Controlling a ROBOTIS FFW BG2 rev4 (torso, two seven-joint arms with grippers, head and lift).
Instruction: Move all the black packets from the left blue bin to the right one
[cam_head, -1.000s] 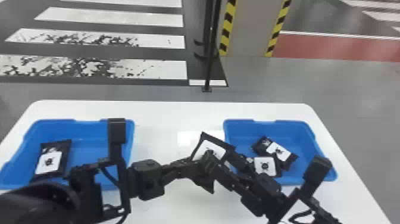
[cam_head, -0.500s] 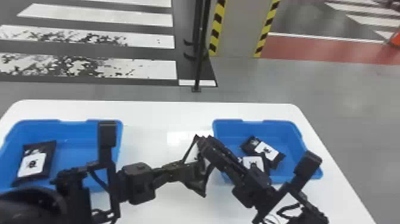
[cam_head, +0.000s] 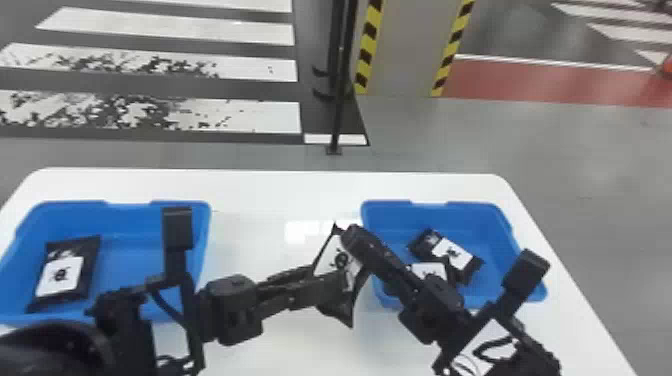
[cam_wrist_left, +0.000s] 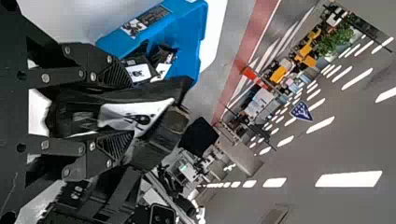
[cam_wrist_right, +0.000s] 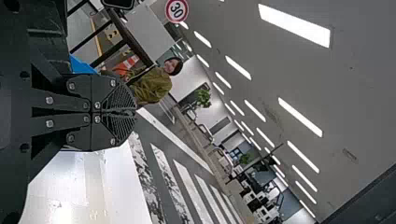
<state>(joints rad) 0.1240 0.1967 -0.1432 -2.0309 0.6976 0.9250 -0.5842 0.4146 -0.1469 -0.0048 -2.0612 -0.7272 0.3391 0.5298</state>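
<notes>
While my left end effector (cam_wrist_left: 126, 109) pinches a crinkled, pillowy black packet (cam_head: 328, 255) between its fingers, probably for a handover, my right end effector (cam_wrist_right: 133, 112) points at it, fingers closed on the packet; beyond, on the smooth worktop (cam_head: 260, 192), the left blue bin (cam_head: 127, 220) holds one packet (cam_head: 60, 275), the right blue bin (cam_head: 477, 217) two.

A white table (cam_head: 280, 192) spreads beneath the left gripper (cam_head: 341, 281) and right gripper (cam_head: 351, 234). Past the table's far edge, ahead of both, a dark pole (cam_head: 341, 95) rises near a grey panel (cam_head: 406, 50) edged in yellow-and-black stripes. Worn white crosswalk bars (cam_head: 265, 114) lie ahead and left of the grippers, a red floor band (cam_head: 550, 82) ahead and right. A round red-rimmed sign (cam_wrist_right: 177, 10) hangs well beyond the right gripper; a blue sign (cam_wrist_left: 301, 111), beyond the left.
</notes>
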